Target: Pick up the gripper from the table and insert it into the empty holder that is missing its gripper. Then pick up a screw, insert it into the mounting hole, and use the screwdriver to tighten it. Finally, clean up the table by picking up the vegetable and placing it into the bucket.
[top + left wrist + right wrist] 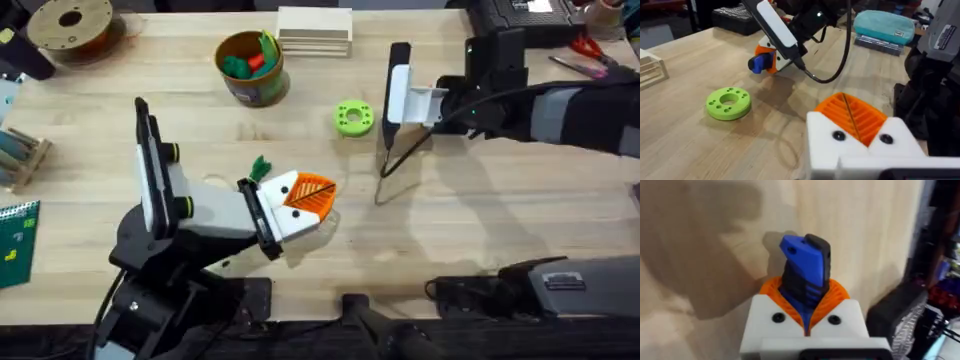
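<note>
The worktop is pale wood with a fine straight grain. The left pincer has white finger bases with black screw heads and orange ribbed pads. The right pincer is white and orange too, and between its pads stands the screwdriver, bright blue with a black ribbed grip. Near the right pincer lies a bright green ring dotted with small holes. Just behind the left pincer lies a dark green leafy vegetable. Farther beyond it, the bucket has a yellow-brown rim and green side, holding green and red toys.
</note>
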